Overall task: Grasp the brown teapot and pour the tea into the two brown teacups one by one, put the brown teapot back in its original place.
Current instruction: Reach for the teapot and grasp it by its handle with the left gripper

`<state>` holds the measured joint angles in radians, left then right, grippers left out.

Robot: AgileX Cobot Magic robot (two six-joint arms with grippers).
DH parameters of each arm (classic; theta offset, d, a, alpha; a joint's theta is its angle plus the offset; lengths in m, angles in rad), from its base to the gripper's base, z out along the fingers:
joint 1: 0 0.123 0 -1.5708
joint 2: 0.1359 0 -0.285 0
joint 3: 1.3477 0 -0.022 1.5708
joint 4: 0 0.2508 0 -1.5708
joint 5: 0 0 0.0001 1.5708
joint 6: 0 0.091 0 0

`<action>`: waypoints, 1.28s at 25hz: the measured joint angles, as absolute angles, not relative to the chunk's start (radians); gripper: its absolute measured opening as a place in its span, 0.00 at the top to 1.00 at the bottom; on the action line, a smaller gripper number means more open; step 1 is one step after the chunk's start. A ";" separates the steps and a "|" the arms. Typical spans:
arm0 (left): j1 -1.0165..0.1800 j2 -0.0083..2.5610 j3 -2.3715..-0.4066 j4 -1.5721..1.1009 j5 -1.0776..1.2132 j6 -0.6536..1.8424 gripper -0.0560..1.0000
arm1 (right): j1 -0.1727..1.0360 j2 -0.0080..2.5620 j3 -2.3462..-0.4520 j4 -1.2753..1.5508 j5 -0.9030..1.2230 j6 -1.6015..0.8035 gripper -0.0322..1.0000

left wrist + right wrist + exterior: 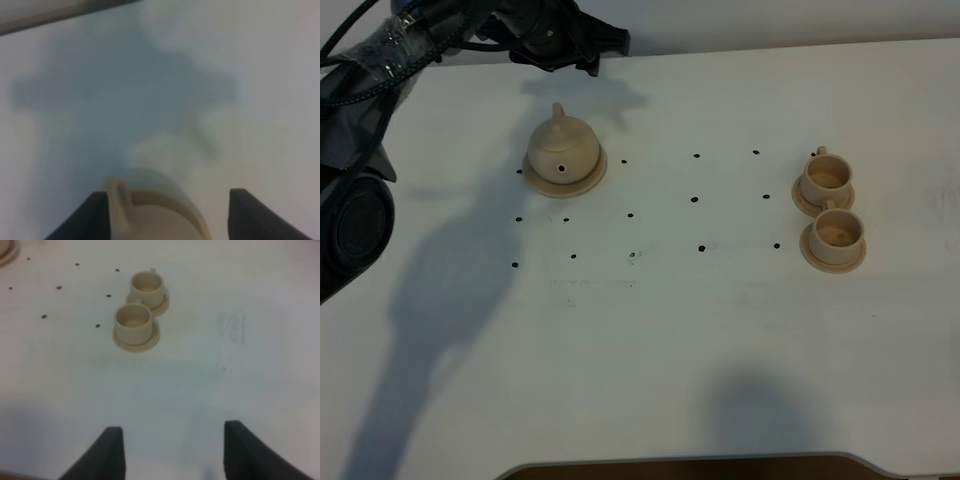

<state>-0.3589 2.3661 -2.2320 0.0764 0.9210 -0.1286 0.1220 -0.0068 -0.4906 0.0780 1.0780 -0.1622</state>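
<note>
The brown teapot point(563, 148) stands upright on its wide tan saucer point(592, 176), its original place, left of the middle of the white table. My left gripper point(605, 52) hovers past the teapot at the table's far edge. In the left wrist view the left gripper point(167, 217) is open, with the blurred teapot point(160, 210) and its loop handle between the dark fingers point(92, 217). The two brown teacups point(826, 176) point(836, 231) sit on small saucers at the right, also in the right wrist view point(147, 286) point(132, 320). No tea shows. My right gripper point(172, 452) is open and holds nothing.
Small black dots point(695, 199) mark the tabletop between teapot and cups. The left arm's dark body and cables point(360, 200) fill the left edge. The table's front edge point(700, 465) runs along the bottom.
</note>
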 joint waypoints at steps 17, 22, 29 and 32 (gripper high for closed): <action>-0.313 2.467 -2.240 0.067 0.898 -0.146 0.44 | 0.122 -0.007 -0.491 0.078 1.078 -0.161 0.55; -0.302 2.487 -2.240 0.078 0.895 -0.146 0.44 | 0.122 -0.007 -0.491 0.078 1.078 -0.161 0.55; -0.292 2.506 -2.240 0.098 0.882 -0.146 0.44 | 0.122 -0.007 -0.491 0.078 1.078 -0.161 0.55; -0.277 2.506 -2.240 0.101 0.874 -0.146 0.45 | 0.122 -0.007 -0.491 0.078 1.078 -0.161 0.55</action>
